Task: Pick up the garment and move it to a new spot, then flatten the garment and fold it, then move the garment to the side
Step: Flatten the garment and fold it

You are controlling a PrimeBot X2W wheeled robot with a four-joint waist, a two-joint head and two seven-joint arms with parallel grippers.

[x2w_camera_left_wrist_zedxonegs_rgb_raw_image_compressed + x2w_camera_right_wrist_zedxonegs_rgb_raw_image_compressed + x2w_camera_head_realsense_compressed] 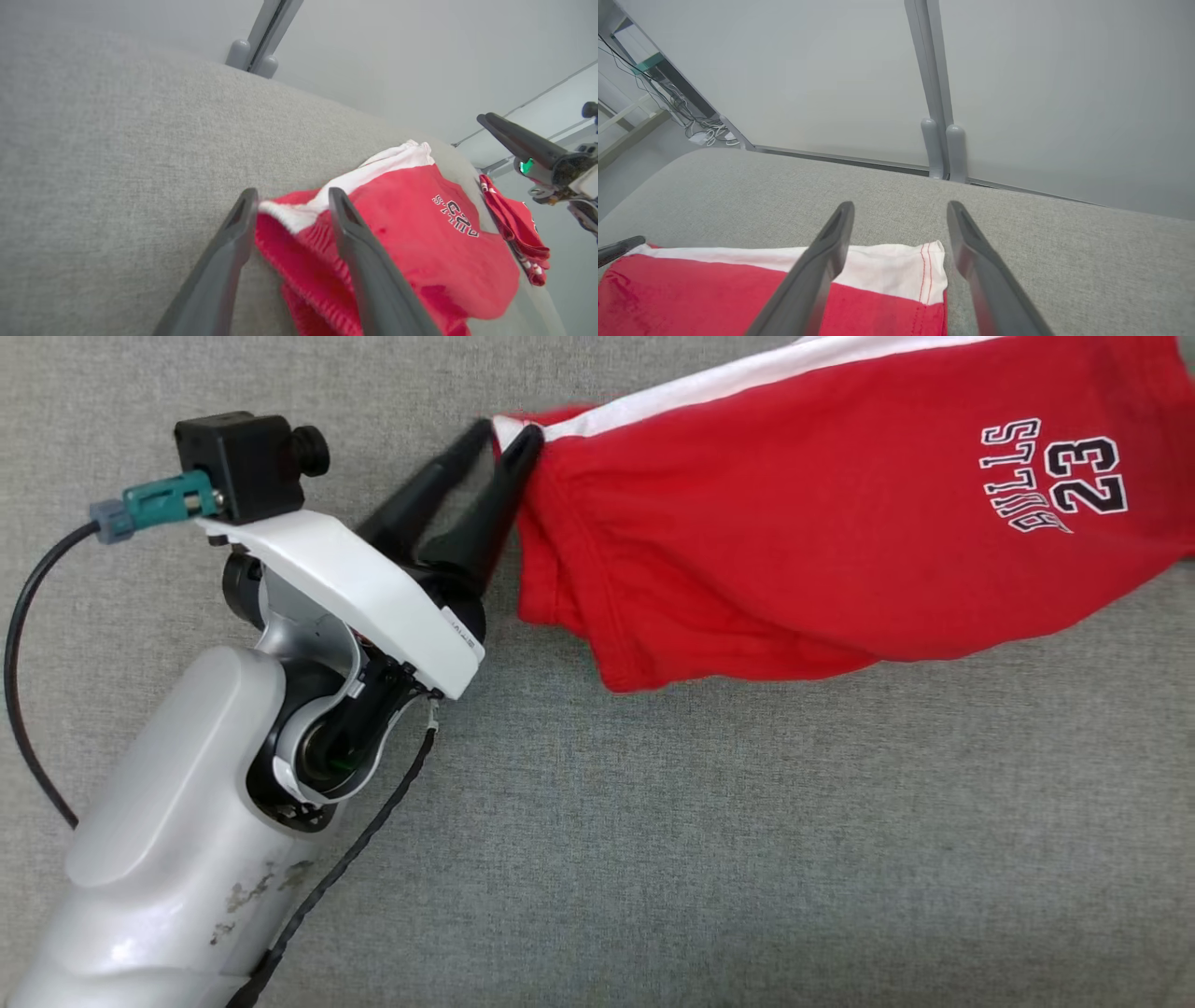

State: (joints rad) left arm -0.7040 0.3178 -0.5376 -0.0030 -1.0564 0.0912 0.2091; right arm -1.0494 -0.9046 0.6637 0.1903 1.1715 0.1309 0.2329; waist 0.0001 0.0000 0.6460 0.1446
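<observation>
The garment (840, 523) is a pair of red shorts with a white side band and "BULLS 23" print, lying partly folded on the grey fabric surface at the upper right of the head view. My left gripper (509, 434) stands at its left corner. In the left wrist view the fingers are apart, with the white-banded corner (299, 214) lying loosely between them. My right gripper (901, 207) is open wide, hovering over the garment's other white-banded corner (896, 266). It also shows as a dark raised gripper (514, 137) beyond the garment (420, 242).
The grey fabric surface (747, 821) spreads wide below and left of the garment. Its far edge meets pale wall panels with a grey post (941, 135). Cables (686, 116) lie on the floor off one corner. More red cloth (514, 228) hangs at the surface's edge.
</observation>
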